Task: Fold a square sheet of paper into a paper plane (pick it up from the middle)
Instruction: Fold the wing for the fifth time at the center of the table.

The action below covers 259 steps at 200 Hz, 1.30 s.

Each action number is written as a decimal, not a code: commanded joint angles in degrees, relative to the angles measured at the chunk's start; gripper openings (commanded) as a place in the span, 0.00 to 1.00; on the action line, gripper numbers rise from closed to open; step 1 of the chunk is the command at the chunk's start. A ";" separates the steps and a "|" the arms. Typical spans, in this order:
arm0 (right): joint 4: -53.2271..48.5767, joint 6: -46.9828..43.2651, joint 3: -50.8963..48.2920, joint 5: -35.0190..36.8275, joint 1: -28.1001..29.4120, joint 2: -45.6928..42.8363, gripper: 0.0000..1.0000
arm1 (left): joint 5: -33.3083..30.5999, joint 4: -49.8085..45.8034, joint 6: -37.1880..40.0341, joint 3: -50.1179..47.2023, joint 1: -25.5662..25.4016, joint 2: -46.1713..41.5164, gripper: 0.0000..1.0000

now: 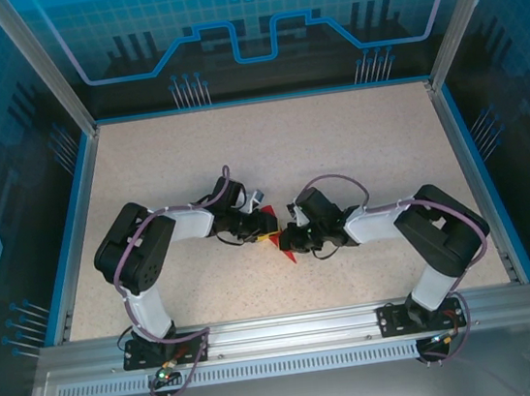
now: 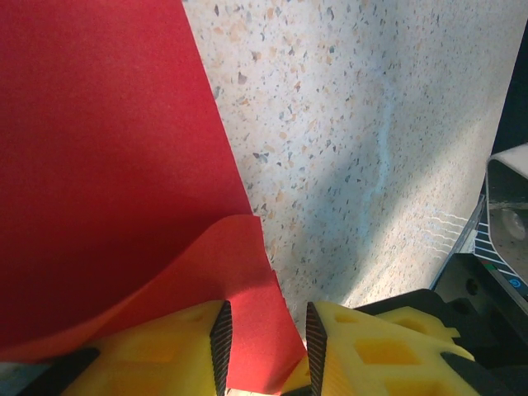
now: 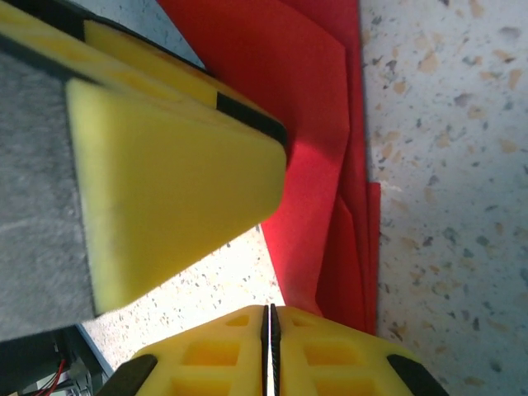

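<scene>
Both arms meet mid-surface, elbows out, hands nose to nose over the red paper (image 2: 107, 148). The paper lies on the speckled surface (image 2: 371, 124), about centre, between the front rail (image 1: 292, 327) and the far blue rim (image 1: 262, 100). Left hand (image 2: 266, 334): narrow gap, pads apart, and a lifted flap of the paper curls up into that gap. Can't tell if the pads actually pinch it. From the left wrist, the paper's long straight edge runs diagonally from top centre down to the pads. The flap's edge is curved and raised off the sheet below. Right hand (image 3: 270, 334): closed, pads meeting along a thin line, nothing visible between them. The paper's lower end reaches the outer side of one finger; touching or just beside, can't tell. From the right wrist, the paper is folded into stacked layers, with several straight edges parallel and stepped on the right side and a thin strip sticking out furthest. A left-hand finger (image 3: 173, 190) hangs over the paper's left part, close to the right hand. Room: open surface all round the pair, widest toward the far rim. The left and right sides are partly taken up by the arms' elbows.
</scene>
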 commanded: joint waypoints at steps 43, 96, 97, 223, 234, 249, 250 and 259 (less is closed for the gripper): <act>-4.18 0.29 -2.23 2.63 -1.03 3.01 0.10 | -2.46 -4.08 2.51 0.40 -0.52 3.82 0.34; 2.52 1.73 -3.41 -1.43 -0.34 -1.35 0.12 | -2.48 -4.14 2.73 0.36 -0.49 3.92 0.34; 2.54 1.70 -3.33 -1.41 -0.29 -1.42 0.12 | -2.48 -4.13 2.71 0.35 -0.52 3.91 0.34; 1.13 3.76 -1.11 3.24 -0.67 3.18 0.12 | -1.64 -4.32 2.89 0.59 -0.47 3.65 0.35; -0.36 3.53 -1.88 3.52 -0.84 3.27 0.11 | -1.60 -4.52 3.08 0.73 -0.47 3.35 0.35; -0.01 4.58 -3.90 3.45 -0.74 3.64 0.09 | -1.20 -4.63 3.95 1.10 -0.49 2.42 0.38; 0.01 4.62 -3.97 3.45 -0.70 3.67 0.09 | -1.09 -4.60 4.02 1.12 -0.52 2.33 0.38; 0.66 5.34 -4.90 3.01 -0.79 4.32 0.07 | 0.18 -4.52 5.04 1.50 -0.50 1.51 0.40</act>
